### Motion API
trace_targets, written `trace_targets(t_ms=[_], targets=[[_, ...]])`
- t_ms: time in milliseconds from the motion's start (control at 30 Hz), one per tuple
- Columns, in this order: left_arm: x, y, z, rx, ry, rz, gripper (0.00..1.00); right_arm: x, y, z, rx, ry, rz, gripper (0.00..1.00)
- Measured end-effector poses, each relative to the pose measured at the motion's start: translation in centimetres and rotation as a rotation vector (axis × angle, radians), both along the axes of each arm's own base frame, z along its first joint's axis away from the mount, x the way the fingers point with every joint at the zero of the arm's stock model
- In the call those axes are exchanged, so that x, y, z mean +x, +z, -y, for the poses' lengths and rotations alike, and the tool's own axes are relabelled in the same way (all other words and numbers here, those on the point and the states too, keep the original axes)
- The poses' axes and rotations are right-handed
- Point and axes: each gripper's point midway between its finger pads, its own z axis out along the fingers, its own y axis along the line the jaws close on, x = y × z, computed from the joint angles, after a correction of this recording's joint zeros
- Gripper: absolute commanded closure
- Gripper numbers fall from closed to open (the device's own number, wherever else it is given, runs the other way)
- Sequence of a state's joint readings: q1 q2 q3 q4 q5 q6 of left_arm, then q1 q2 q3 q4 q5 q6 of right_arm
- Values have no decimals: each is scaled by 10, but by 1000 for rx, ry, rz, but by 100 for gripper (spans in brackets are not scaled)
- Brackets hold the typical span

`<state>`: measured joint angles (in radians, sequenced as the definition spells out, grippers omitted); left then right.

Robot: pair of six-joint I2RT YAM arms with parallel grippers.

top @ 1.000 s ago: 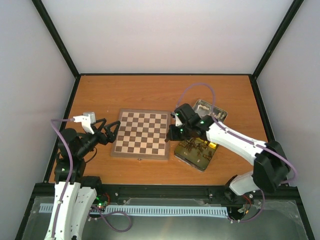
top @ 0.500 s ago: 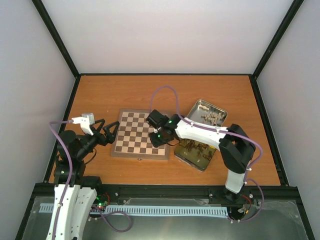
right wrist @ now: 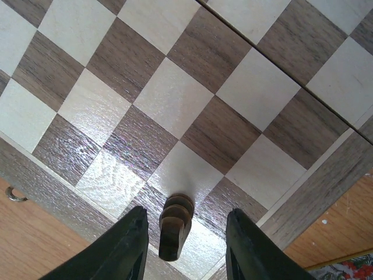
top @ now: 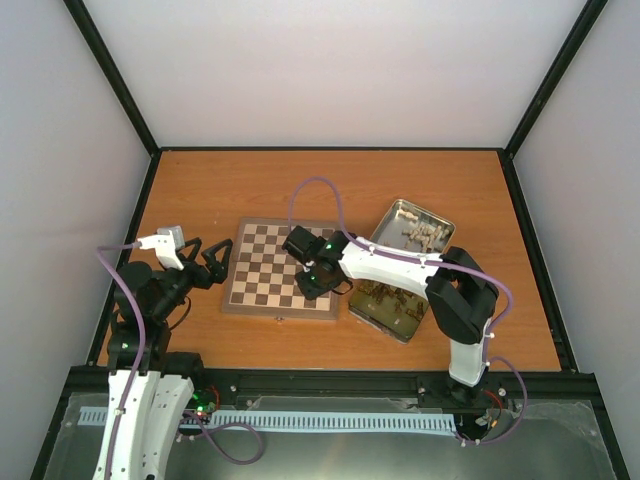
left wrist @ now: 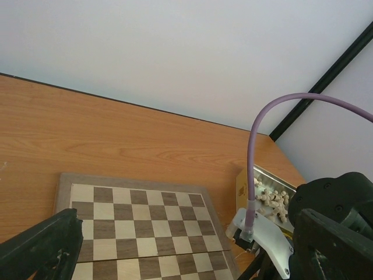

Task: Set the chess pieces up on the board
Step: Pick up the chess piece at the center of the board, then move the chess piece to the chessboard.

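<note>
The board [top: 262, 262] lies left of centre on the table. My right gripper [top: 312, 284] hangs low over its near right part. Its jaws stand open around one dark brown chess piece [right wrist: 175, 227], which stands on a square in the row by the near border, free of both fingers [right wrist: 133, 245]. The other dark pieces [top: 392, 297] lie in a tin half to the right of the board. Cream pieces [top: 420, 232] lie in the other half behind it. My left gripper [top: 205, 264] is open and empty just off the board's left edge [left wrist: 134, 221].
The open gold-lined tin [top: 384, 323] sits close against the board's right side. The right arm [top: 400, 265] reaches across it. The board's metal clasp [right wrist: 14, 195] is on the near edge. Black frame posts and white walls bound the table.
My right arm swung from the tin to the board's near right part. Its jaws have opened, letting go of a dark piece now standing on a square. The left arm barely shifted.
</note>
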<state>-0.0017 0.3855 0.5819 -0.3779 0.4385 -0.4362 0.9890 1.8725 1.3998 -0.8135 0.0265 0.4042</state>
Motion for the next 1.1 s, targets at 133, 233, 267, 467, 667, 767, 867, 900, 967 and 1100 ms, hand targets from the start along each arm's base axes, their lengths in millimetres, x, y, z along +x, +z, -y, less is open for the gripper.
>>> trace_targets(t_ms=[133,233,267,467,667,767,867,900,967,1100], targets=[[0,-1,-1,2,9,-5,0,0,0,0,2,-6,-3,63],[1,-1,-2,2,13,-5,0,-2,0,-2,11,-7,-11,74],[1,-1,-2,3,15,-6,0,-2,0,-3,15,-7,-17,77],[1,-2,-4,4,23,-6,0,-6,1,-8,36,6,-31,82],[1,-2,-4,5,24,-7,0,-7,0,-8,32,20,-32,91],[1,-2,-4,4,25,-8,0,-8,-1,-9,31,35,-34,92],[1,-2,-4,4,25,-6,0,-12,-1,-11,38,49,-42,92],[1,-2,-4,5,25,-5,0,-13,-1,-12,39,52,-43,92],[1,-2,-4,4,25,-6,0,-15,-1,-13,40,58,-46,91],[0,-2,-4,4,25,-9,0,-17,-2,-14,40,62,-45,86]])
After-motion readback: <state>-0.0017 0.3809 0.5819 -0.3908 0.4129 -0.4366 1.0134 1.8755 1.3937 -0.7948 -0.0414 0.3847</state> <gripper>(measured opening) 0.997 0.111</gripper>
